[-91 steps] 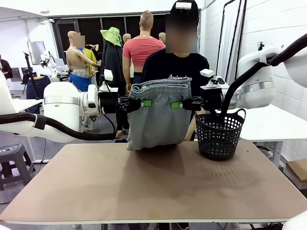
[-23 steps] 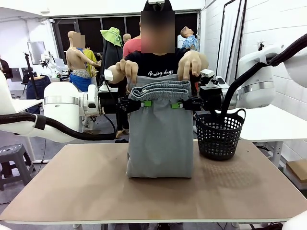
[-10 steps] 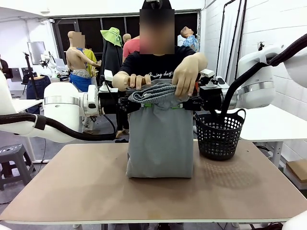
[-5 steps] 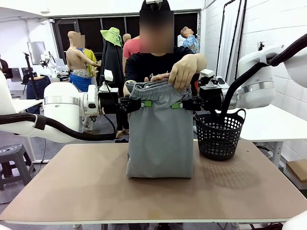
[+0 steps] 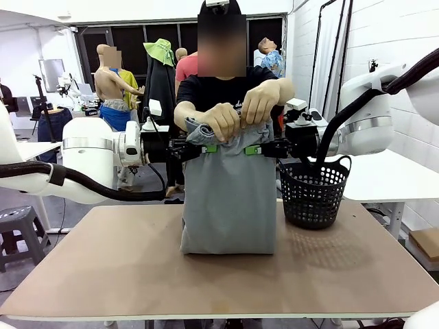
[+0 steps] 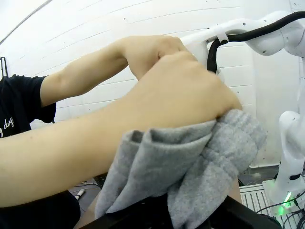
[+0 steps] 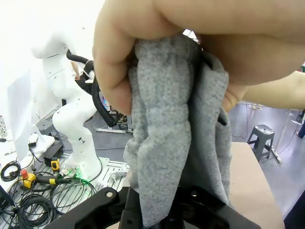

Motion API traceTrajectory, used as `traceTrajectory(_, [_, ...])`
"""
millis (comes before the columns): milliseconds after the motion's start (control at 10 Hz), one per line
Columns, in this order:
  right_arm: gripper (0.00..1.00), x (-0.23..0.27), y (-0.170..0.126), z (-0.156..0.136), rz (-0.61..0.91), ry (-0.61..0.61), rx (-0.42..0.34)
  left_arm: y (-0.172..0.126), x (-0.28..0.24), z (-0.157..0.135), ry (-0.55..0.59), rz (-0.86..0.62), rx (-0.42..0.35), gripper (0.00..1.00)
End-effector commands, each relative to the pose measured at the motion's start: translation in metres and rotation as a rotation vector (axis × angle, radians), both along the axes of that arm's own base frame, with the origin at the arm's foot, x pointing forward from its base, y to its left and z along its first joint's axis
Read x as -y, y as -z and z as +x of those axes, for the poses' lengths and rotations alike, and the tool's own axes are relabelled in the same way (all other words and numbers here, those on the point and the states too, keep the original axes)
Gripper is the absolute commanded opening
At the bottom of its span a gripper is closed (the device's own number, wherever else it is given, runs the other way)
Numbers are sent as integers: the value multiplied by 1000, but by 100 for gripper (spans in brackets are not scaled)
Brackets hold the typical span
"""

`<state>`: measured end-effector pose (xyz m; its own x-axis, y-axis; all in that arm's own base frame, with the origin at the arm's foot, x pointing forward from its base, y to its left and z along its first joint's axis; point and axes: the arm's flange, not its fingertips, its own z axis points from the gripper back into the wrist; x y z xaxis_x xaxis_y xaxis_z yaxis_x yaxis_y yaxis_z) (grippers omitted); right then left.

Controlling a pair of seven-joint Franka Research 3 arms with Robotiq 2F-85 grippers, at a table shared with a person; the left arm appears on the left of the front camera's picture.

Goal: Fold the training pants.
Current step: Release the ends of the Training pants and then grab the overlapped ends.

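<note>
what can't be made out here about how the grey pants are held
Front view: the person's hands cover most of the waistband of the light grey thin-fabric training pants.
Left wrist view: bunched fabric buries the fingertips of the robot's left hand.
Right wrist view: fabric likewise hides the fingertips of the right hand.
Front view: the black mesh plastic basket is too dark inside to see contents.

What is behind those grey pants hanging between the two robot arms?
A person in a black shirt stands behind the pants, both hands bunching the waistband. The pants cover the person's lower body and the table's far edge there.
</note>
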<state>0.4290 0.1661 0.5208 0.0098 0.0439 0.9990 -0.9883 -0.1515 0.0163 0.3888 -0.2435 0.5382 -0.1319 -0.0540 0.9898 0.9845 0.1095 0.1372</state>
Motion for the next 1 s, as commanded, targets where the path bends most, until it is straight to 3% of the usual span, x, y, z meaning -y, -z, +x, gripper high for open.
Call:
traceTrajectory(0, [0, -2, -2, -2, 22, 7, -2, -4, 0, -2, -2, -19, -6, 0])
traceTrajectory(900, [0, -2, -2, -2, 22, 7, -2, -4, 0, -2, -2, -19, -6, 0])
